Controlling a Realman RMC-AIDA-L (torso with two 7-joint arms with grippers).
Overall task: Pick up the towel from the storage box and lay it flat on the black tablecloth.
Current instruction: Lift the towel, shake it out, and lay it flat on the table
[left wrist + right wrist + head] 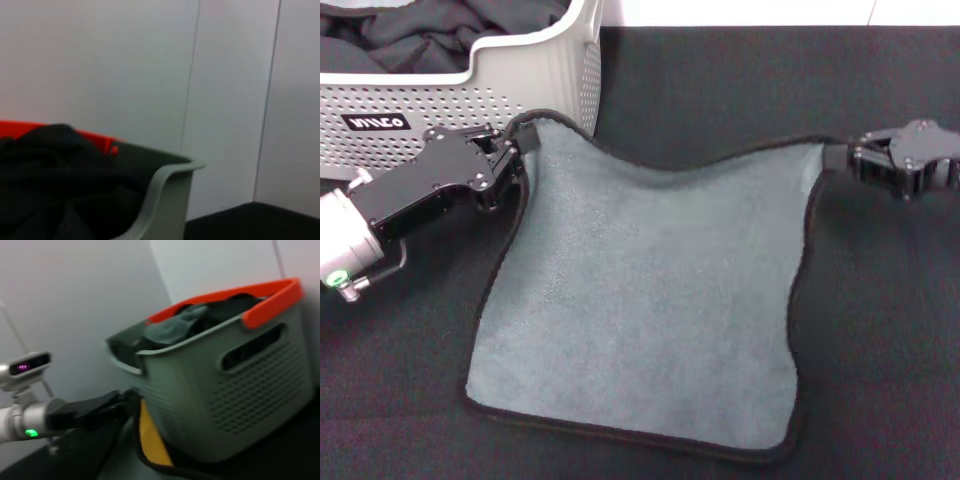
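Fingers of our left gripper [516, 146] and right gripper [860, 158] pinch the towel's [650, 300] far corners. We judge it light, limp, best held by corners.

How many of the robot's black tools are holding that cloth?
2: the left tool grips the grey-green fleecy towel at its far left corner beside the light grey plastic basket; the right tool grips its far right corner.

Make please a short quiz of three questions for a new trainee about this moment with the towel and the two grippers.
1. True or false: the towel lies inside the storage box.
2. Which side faces up: A grey-green, B yellow-orange?
3. What does each gripper hold?

Key:
1. False; it is held up above the black tablecloth.
2. A.
3. The left gripper and the right gripper each pinch one far corner of the towel.
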